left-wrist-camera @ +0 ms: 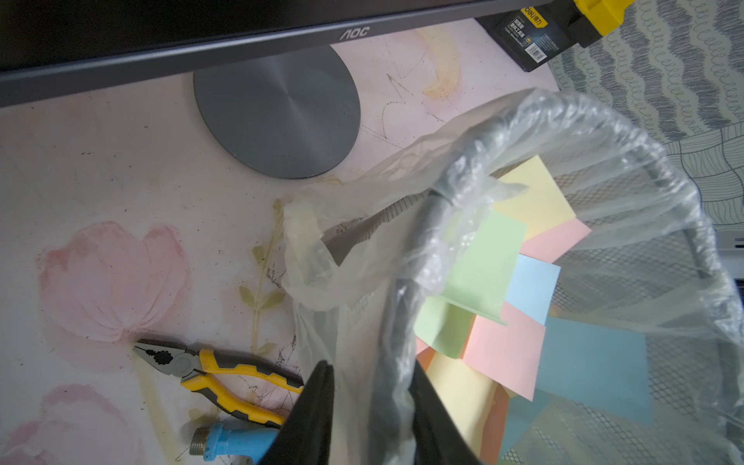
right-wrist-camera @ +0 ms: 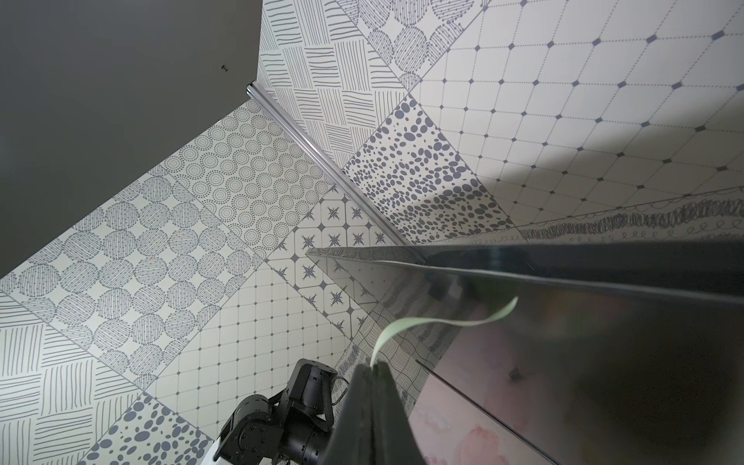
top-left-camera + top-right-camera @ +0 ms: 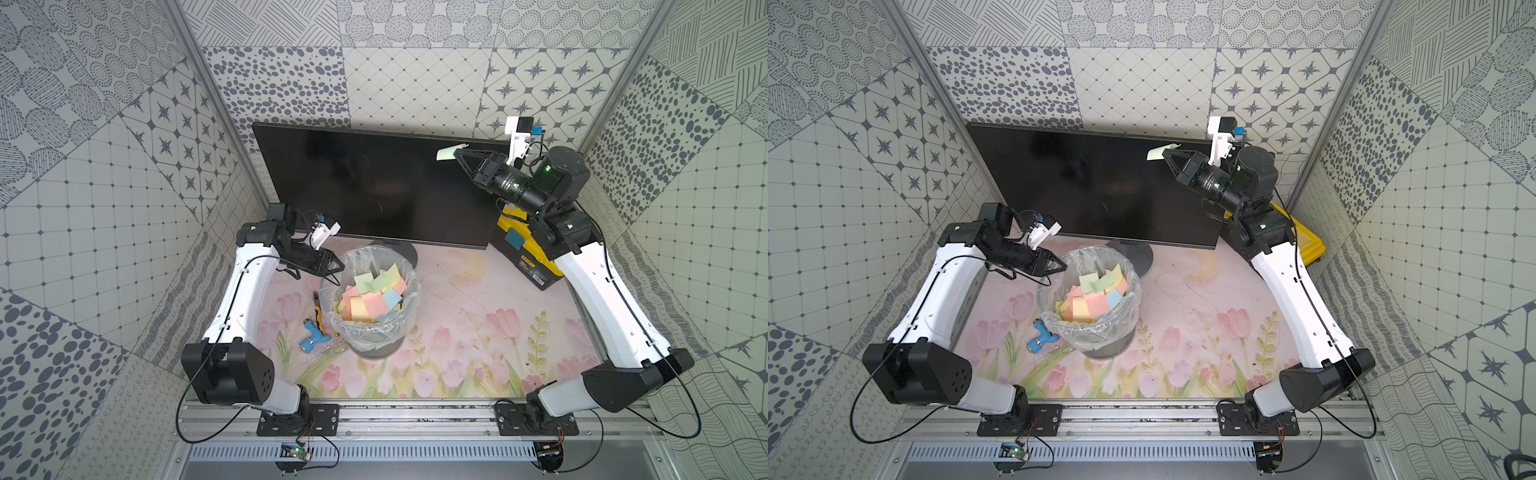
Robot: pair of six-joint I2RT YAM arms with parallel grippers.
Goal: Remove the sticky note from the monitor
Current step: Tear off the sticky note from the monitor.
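Shows the right claw [image 3: 456, 151] held high in front of the monitor [image 3: 365, 187], near the screen's upper right corner. Has its jaws pressed together on one edge of a pale green note [image 3: 446, 153]. Puts the note right at the claw's tip, jutting out ahead of it over the black glass. Looks the same in both top views, with the note [image 3: 1155, 154] just ahead of the right claw [image 3: 1165, 151].

From the right wrist, shows the note [image 2: 426, 322] edge-on as a thin curling strip. Rises from the closed tip of the right claw [image 2: 372, 364] and bends away toward the monitor [image 2: 604, 362], ending close under its top edge. Cannot tell whether that far end clings to the glass.

Shows the left claw [image 3: 338, 266] low and well apart from the note, below the screen's bottom edge. From the left wrist, shows the left claw [image 1: 370, 370] clamped on the rim of a bin [image 1: 475, 161], through its clear liner [image 1: 314, 257], with one finger outside and one inside. Holds many coloured paper squares [image 3: 374, 299] inside the bin, just ahead of this claw.

Beside and below the left claw, on the flowered mat [image 3: 478, 332]: pliers [image 1: 217, 374] and a blue fitting [image 3: 313, 334]. Under the right arm, behind its claw: a yellow and black toolbox [image 3: 523, 257].
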